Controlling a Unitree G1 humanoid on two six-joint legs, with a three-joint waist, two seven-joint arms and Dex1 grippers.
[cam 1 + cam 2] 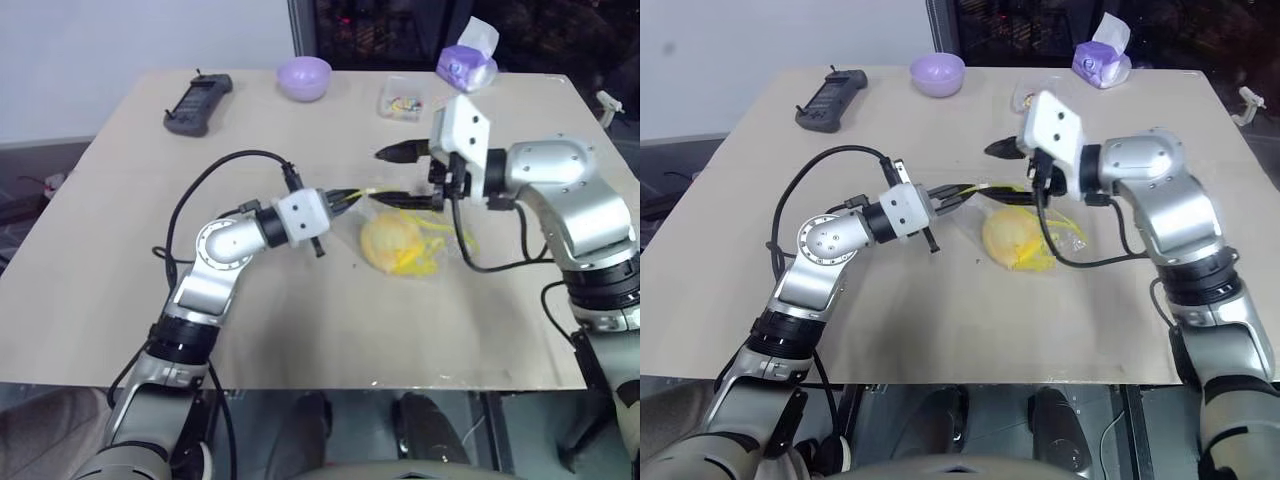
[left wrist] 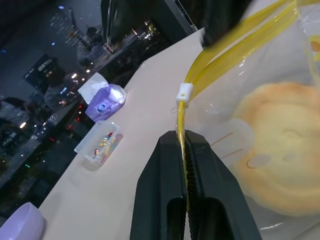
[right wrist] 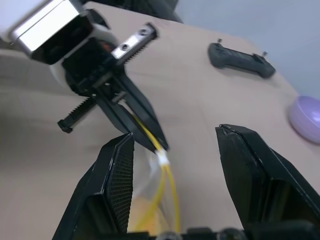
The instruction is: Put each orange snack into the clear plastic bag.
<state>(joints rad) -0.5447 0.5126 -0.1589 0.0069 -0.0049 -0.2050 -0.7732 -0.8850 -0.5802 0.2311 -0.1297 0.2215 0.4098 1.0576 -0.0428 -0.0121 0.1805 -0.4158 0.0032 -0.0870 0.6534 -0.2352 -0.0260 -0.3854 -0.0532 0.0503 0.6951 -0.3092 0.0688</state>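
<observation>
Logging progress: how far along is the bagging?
Done: the bun already lies inside the bag. In hand: the left gripper is shut on the bag's yellow seal strip; the right gripper is open over it. Left: sealing, perhaps.

- A light tan table (image 1: 120, 290) fills most of the scene.
- A pale wall (image 1: 140, 35) stands behind it on the left.
- A dark window (image 1: 400, 30) behind it shows scattered city lights.
</observation>
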